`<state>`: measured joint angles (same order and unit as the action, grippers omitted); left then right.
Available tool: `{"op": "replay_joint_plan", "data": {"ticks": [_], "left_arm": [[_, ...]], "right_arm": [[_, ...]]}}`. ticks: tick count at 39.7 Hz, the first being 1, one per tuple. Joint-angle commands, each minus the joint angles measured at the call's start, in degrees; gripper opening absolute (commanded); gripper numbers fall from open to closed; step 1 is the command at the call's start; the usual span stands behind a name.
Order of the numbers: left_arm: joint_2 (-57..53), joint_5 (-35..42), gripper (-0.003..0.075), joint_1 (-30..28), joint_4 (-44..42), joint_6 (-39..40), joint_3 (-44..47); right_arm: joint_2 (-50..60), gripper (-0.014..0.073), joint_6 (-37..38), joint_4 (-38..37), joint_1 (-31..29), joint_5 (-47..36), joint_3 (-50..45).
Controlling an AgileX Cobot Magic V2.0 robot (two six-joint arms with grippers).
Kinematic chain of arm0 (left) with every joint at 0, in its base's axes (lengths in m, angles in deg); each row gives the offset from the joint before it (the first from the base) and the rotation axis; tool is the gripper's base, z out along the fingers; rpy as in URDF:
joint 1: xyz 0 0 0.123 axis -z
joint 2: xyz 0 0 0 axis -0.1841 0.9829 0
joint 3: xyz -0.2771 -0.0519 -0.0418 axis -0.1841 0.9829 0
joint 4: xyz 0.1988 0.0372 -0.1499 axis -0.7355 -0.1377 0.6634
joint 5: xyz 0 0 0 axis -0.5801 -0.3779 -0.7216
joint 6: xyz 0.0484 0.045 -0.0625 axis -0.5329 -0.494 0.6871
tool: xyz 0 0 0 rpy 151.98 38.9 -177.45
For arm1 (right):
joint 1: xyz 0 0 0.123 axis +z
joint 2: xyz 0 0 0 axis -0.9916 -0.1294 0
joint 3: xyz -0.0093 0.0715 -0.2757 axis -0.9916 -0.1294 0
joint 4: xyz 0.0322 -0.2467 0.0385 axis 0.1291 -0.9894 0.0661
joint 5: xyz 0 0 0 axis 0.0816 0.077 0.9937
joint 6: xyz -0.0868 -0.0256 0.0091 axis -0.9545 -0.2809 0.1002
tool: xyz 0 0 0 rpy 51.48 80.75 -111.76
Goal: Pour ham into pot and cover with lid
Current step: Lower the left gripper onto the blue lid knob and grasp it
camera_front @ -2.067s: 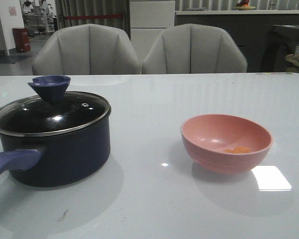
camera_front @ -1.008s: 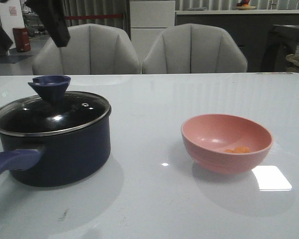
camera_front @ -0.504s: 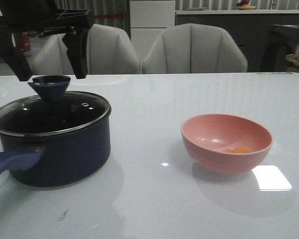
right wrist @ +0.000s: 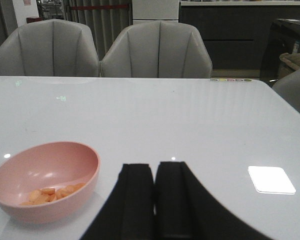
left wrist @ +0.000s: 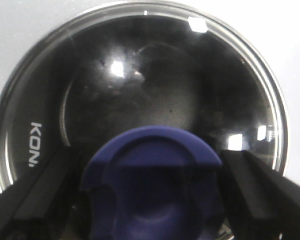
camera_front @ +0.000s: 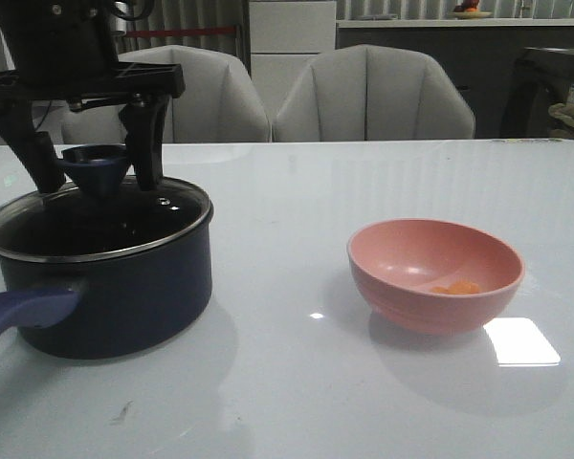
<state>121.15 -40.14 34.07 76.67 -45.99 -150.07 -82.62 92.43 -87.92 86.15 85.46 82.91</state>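
In the front view, my left gripper [camera_front: 88, 158] hangs spread wide, one finger on each side of the blue knob of the lid [camera_front: 100, 222], not yet pinching it as far as I can tell. The lid sits flat on the pot [camera_front: 115, 282], which stands on the left of the white table [camera_front: 287, 382]. The pot's handle, its long axis, points toward the camera and to the left. The pink bowl [camera_front: 435, 277] stands well apart on the right, with the ham [camera_front: 457, 287] in it.

In the left wrist view, the knob faces straight up at me, with a dark finger [left wrist: 30, 200] on either side and clear of it.

In the right wrist view, my right gripper [right wrist: 154, 200] rests low with its fingers pressed together, holding nothing, near the bowl.

I judge that nothing is done yet: the lid must come off, the ham must be poured in, and the lid put back.
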Motion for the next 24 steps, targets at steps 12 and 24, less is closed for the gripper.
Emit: {"op": "replay_joint_plan", "data": {"ticks": [12, 24], "left_arm": [[-1.0, 0.8, 0.0433, 0.3, 1.9, 0.8, -2.0], [-1.0, 0.6, 0.0178, 0.3, 1.9, 0.3, -2.0]], "right_arm": [[1.2, 0.0146, -0.3, -0.7, -0.3, -4.7, -0.6], [1.2, 0.0146, -0.3, -0.7, -0.3, -4.7, -0.6]]}}
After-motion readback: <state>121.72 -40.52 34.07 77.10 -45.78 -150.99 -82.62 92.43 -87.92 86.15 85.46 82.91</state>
